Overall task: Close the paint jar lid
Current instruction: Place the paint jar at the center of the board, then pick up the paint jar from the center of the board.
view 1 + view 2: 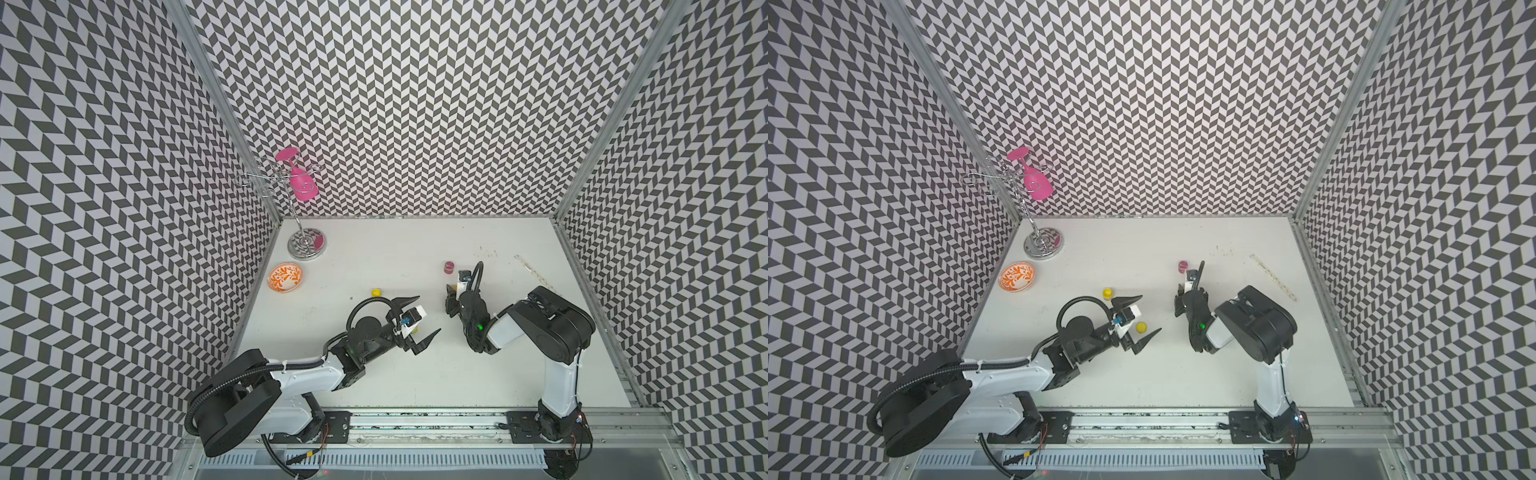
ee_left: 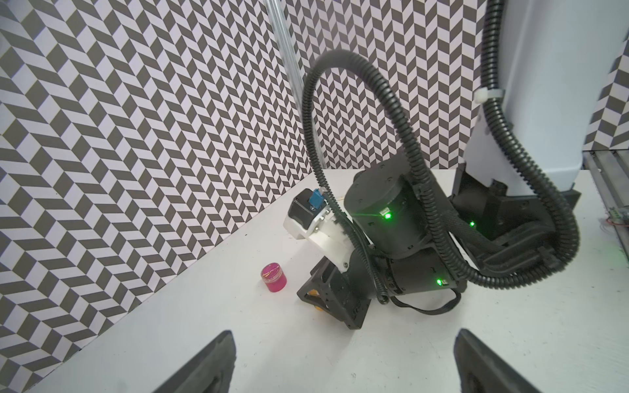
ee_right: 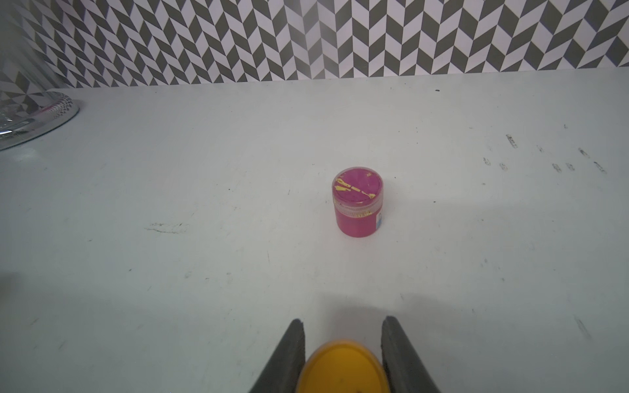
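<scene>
1. At the near side, the left tool (image 1: 1150,313) stands spread wide, and a yellow lid (image 1: 1141,327) shows below its jaws.
2. Farther out, the right tool (image 3: 343,320) closely flanks an orange-yellow cap (image 3: 342,367). I cannot tell whether it is pinching or just touching, and any jar beneath is hidden.
3. Straight beyond, well apart, the pink paint jar (image 3: 357,200) stands upright, seemingly lidded.

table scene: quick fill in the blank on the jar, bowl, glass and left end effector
1. The jar standing free ahead of the right end effector is ___.
2. The left end effector has its jaws ___.
3. The bowl has an ___ pattern.
4. The pink glass hangs upside down from a wire ___.

Missing words: pink; open; orange; rack
</scene>
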`<act>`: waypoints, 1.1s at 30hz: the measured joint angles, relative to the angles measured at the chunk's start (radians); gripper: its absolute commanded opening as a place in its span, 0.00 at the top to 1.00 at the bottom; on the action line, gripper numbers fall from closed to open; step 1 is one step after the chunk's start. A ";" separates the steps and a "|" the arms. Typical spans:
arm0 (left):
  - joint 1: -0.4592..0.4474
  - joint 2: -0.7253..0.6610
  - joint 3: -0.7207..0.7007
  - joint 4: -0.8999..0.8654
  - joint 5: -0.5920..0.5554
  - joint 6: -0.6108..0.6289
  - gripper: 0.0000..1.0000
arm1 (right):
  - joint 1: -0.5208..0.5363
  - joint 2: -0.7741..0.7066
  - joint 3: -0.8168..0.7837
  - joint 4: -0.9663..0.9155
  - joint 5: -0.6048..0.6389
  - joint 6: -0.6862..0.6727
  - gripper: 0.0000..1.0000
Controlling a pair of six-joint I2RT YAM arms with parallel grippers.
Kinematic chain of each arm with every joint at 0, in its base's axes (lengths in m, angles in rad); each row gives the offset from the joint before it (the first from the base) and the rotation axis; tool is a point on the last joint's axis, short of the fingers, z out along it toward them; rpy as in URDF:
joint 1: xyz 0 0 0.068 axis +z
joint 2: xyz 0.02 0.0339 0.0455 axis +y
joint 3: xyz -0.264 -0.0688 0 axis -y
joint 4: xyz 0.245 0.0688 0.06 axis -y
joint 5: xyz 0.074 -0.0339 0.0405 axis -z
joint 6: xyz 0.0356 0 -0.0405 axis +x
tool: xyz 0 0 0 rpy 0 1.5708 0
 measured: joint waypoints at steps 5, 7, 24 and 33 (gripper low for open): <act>0.026 -0.001 0.000 0.008 0.031 -0.040 0.00 | 0.000 0.000 -0.013 -0.001 0.003 -0.010 0.37; 0.034 -0.002 -0.003 0.028 0.048 -0.058 0.00 | 0.000 0.000 -0.014 0.000 0.002 -0.014 0.34; 0.056 -0.029 -0.082 0.229 -0.001 -0.182 0.00 | 0.000 -0.447 0.071 -0.304 -0.081 -0.087 0.21; 0.086 -0.045 0.049 0.009 -0.036 -0.291 0.00 | 0.000 -0.681 0.163 -0.628 -0.204 -0.095 0.01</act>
